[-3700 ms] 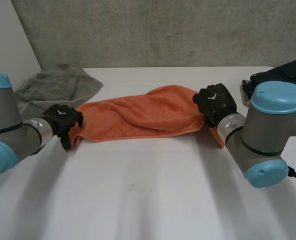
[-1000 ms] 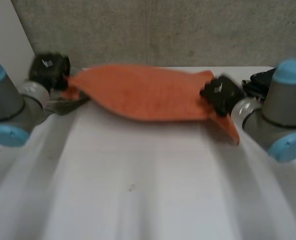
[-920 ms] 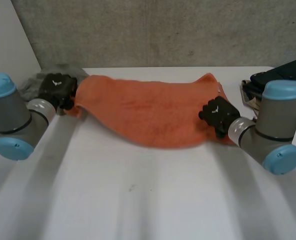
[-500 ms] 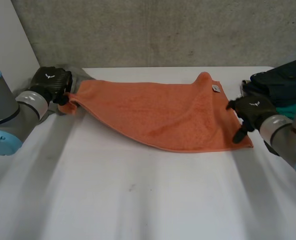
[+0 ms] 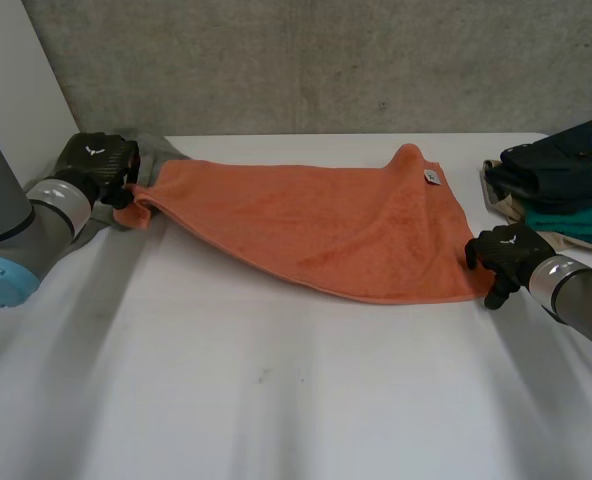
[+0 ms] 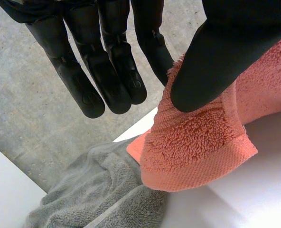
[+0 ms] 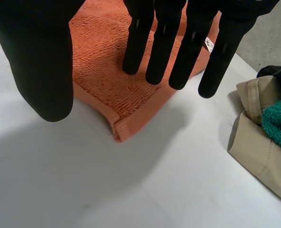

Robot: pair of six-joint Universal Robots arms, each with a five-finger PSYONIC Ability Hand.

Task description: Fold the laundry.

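The orange towel point(image 5: 316, 225) lies spread across the upper middle of the white table point(image 5: 276, 390). Its near left corner is pinched between the left hand's point(image 5: 98, 165) thumb and fingers at upper left, over a grey towel point(image 6: 98, 190). At the right edge, the right hand point(image 5: 506, 252) hangs straight-fingered over the towel's near corner, holding nothing.

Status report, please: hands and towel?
Left hand pinches towel corner. Right hand open above near corner. Towel spread out. Grey cloth beside left hand.
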